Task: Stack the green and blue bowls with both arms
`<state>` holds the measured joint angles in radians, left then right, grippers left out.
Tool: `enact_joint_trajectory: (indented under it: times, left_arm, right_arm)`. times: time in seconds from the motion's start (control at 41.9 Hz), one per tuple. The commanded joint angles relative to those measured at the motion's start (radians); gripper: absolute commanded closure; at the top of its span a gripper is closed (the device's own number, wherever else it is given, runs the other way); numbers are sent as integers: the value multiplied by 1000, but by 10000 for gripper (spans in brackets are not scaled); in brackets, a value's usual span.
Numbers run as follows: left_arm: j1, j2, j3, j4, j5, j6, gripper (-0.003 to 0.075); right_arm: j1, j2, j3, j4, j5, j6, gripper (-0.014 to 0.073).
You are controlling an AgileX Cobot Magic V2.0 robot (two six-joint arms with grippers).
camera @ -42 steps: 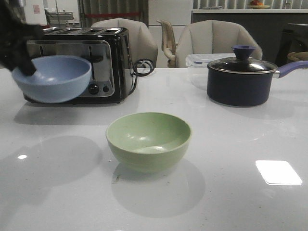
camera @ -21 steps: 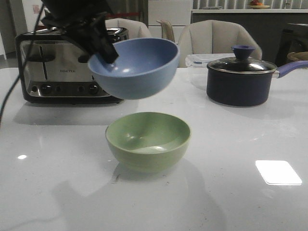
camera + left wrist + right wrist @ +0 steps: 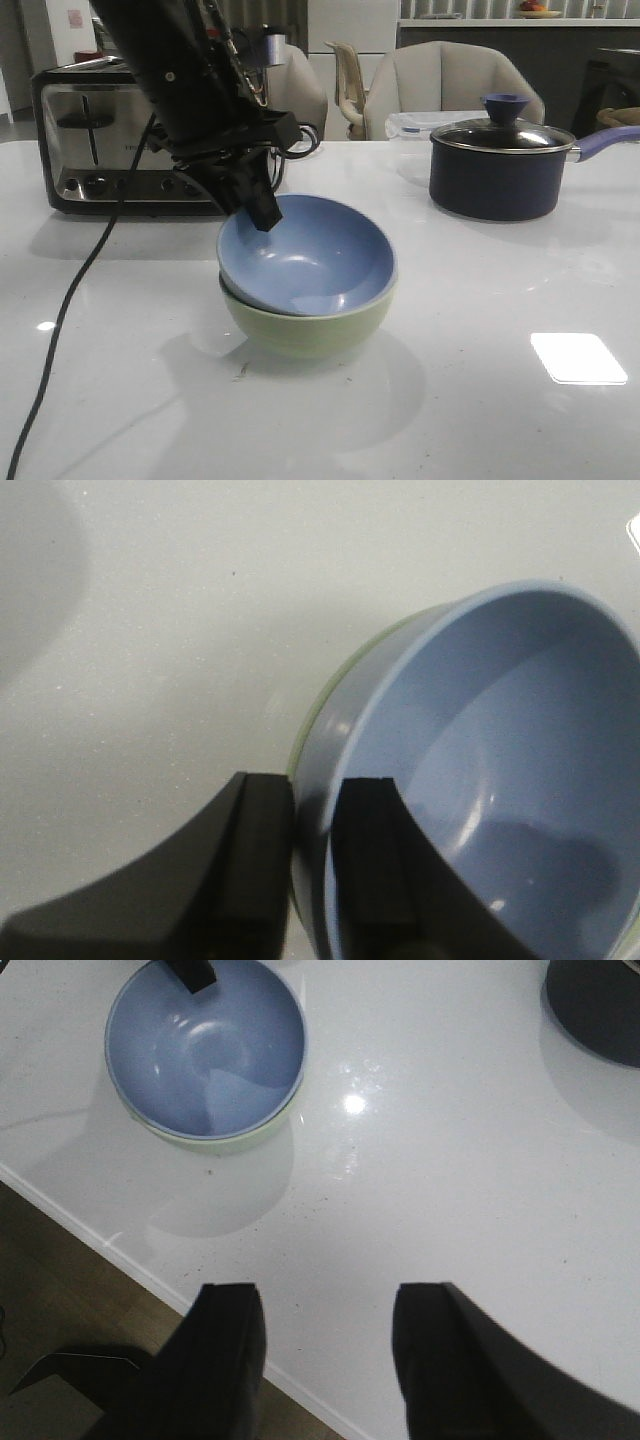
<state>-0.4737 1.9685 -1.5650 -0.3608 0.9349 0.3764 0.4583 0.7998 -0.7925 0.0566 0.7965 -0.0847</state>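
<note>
No text could be read with certainty. A brand mark was printed on the front of the toaster [image 3: 120,140], but it was mostly hidden by the left arm [image 3: 190,90] and too small to be made out. No other labels or numbers were seen.

Dim, soft overhead light throws glare patches on the glossy table [image 3: 500,300]; wrist views blur up close.
</note>
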Motion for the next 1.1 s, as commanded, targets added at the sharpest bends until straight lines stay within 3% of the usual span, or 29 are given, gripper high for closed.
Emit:
enact_joint_trajectory:
  times: [0.0, 0.095, 0.453, 0.978, 1.073]
  left_arm:
    - [-8, -54, -31, -22, -25, 4, 255]
    - [-8, -65, -52, -22, 7, 4, 188]
    - [-17, -337, -20, -36, 36, 4, 190]
    - [-57, -1110, 530, 46, -85, 8, 190]
    - [-57, -1270, 633, 152, -129, -92, 190]
  right_arm:
    - [-2, -6, -29, -6, -57, -7, 171]
    - [-2, -6, -29, -6, -57, -7, 171]
    - [-2, -6, -29, -6, -57, -7, 171]
    - [-2, -7, -29, -5, -58, -7, 171]
    - [-2, -7, -29, -5, -54, -7, 171]
